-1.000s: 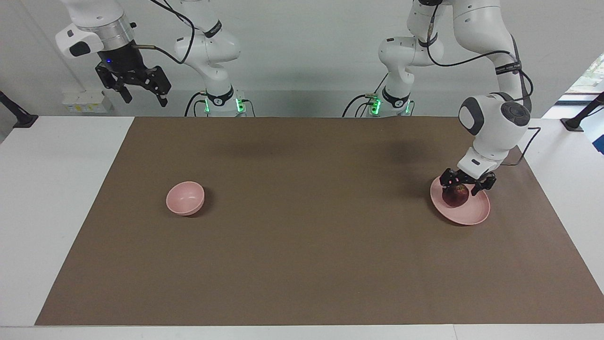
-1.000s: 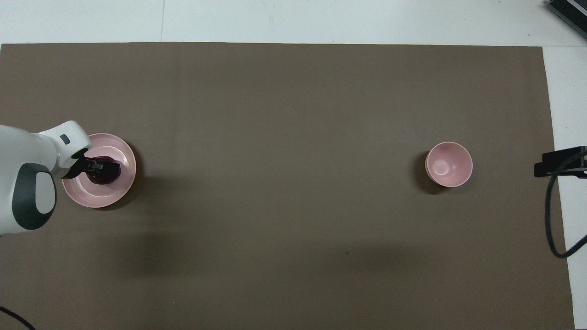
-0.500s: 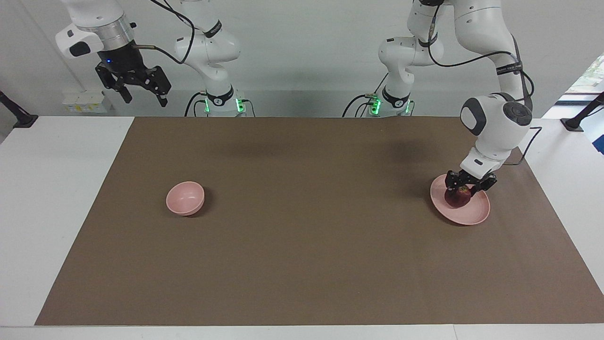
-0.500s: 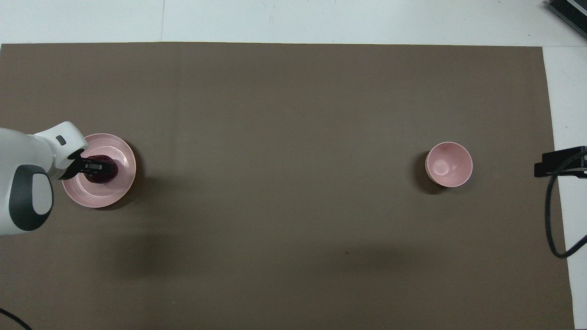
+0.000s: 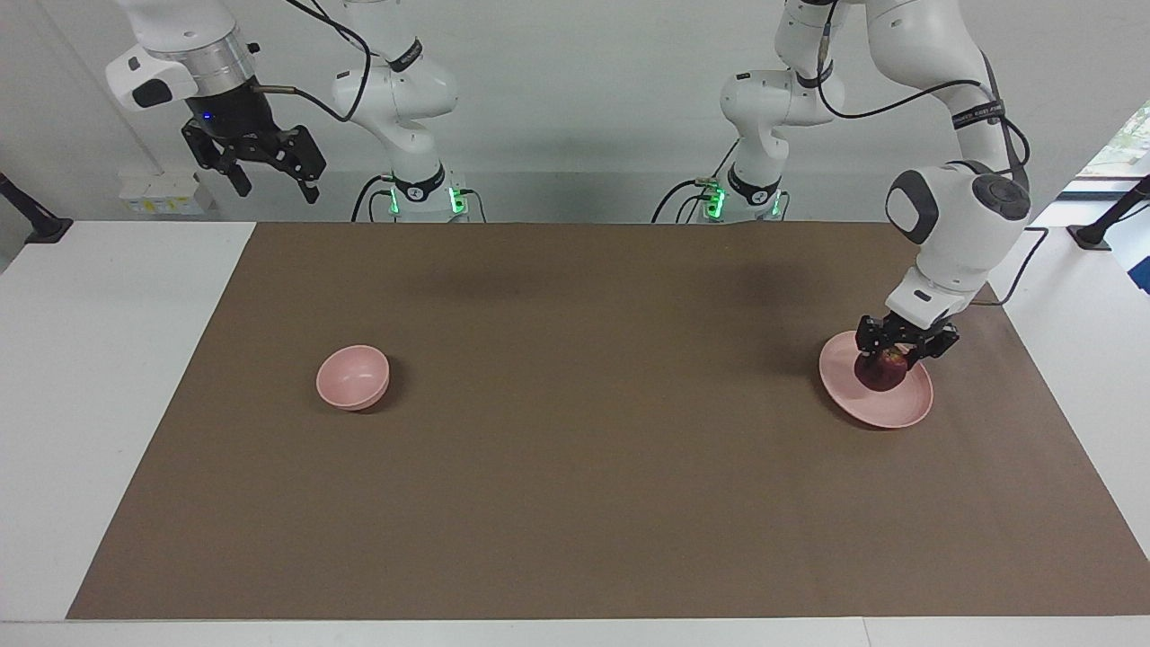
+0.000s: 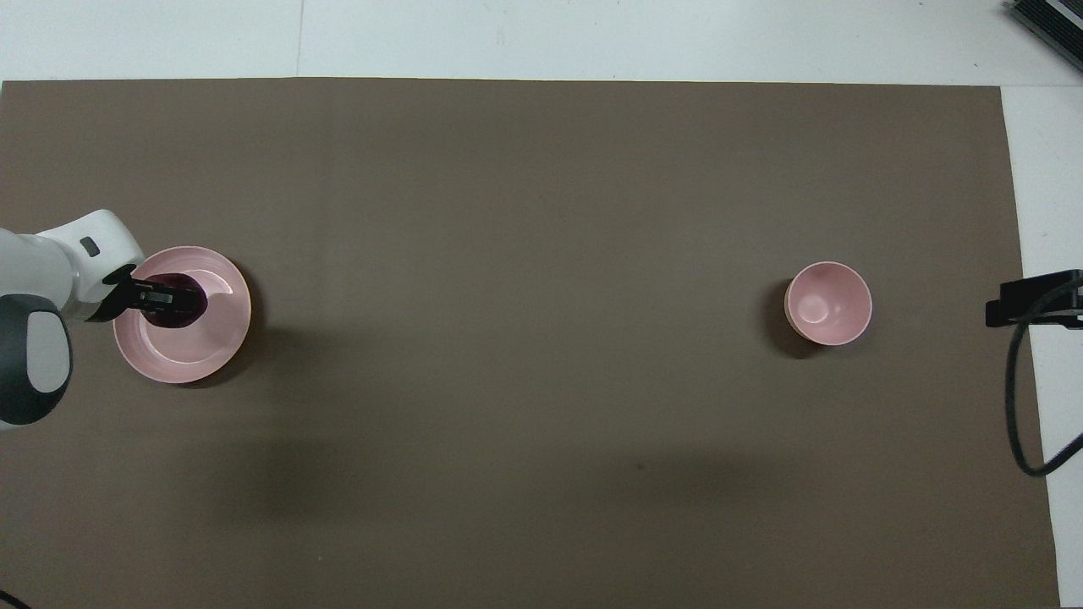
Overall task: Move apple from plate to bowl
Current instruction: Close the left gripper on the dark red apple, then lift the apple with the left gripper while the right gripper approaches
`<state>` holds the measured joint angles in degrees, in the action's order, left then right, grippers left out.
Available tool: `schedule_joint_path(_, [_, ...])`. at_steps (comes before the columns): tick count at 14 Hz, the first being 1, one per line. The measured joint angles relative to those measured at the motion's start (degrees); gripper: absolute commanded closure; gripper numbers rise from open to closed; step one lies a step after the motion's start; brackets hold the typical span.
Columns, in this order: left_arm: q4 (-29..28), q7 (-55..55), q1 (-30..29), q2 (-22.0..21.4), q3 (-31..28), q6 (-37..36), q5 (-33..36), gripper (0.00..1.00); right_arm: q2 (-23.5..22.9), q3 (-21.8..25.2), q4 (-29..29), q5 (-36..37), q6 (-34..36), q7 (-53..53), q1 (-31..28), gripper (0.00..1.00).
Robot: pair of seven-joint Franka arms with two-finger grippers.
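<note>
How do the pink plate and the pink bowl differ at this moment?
The flat, wide pale pink plate is shallow; the small pale pink bowl is deep and narrower. The plate has the dark red apple over it, gripped by the left gripper; the bowl is empty. The plate lies toward the left arm's end of the table, the bowl toward the right arm's. Both are round and plain pink.

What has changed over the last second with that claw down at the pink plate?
The left claw closed on the apple and has shifted with it toward the plate's edge farther from the bowl. The plate, the bowl and the raised, waiting right claw stayed put.
</note>
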<state>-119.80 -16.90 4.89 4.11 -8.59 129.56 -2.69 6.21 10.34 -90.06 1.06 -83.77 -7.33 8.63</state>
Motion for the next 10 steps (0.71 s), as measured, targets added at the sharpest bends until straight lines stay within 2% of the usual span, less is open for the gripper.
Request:
schedule_joint_path(4, [5.3,-0.5,0.4,-2.0,1.4,-10.7,-12.2,1.00,0.0,-0.2,0.0,0.0,0.0,0.3,0.1,0.00])
schedule_joint_path(10, [5.5,-0.6,3.1,-1.7,3.8,-12.5,-30.3,1.00,-0.1,-1.3,-3.2,-3.1,-3.8,4.5,1.2,0.00])
